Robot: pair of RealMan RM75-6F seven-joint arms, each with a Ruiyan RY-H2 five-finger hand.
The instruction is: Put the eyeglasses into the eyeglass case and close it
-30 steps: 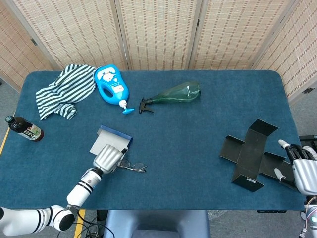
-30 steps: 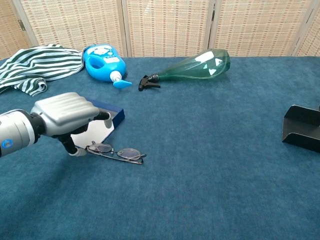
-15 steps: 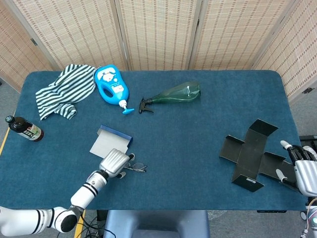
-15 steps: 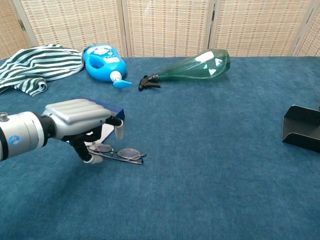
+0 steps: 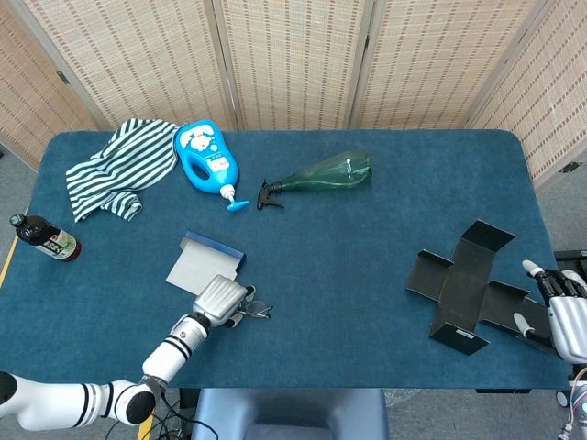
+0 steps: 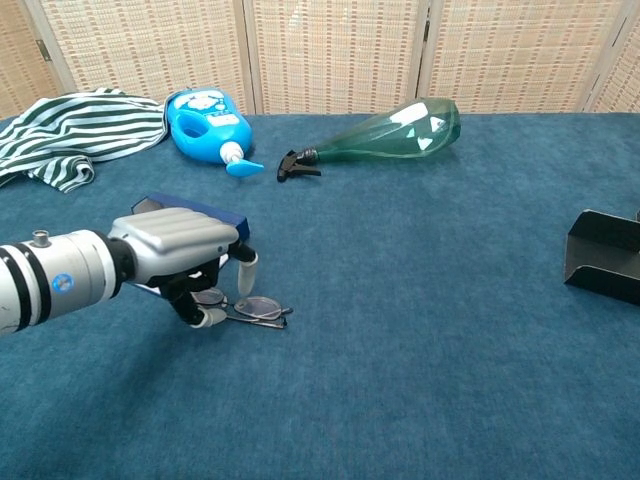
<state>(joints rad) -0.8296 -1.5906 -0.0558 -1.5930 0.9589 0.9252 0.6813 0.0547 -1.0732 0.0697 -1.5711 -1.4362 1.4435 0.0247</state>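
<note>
The eyeglasses lie flat on the blue table, near its front edge on the left side, just in front of the open eyeglass case, whose pale inner face is turned up and whose dark blue edge runs along its far side. The left hand is poised directly over the glasses with its silver back upward and its fingers curled down around the near lens and temple; from the chest view a fingertip sits at the frame on the near side, but whether the glasses are actually pinched or only touched cannot be told, since they rest on the cloth all the same. In the head view the same hand covers most of the frame, leaving only the right lens showing beside it. The right hand hovers above the far right edge of the table, fingers spread apart and holding nothing, just beside an unfolded black cardboard box lying flat. Toward the back of the table lie a green spray bottle on its side, a blue bottle with a white label, and a crumpled striped cloth; a dark glass bottle lies near the left edge.
</note>
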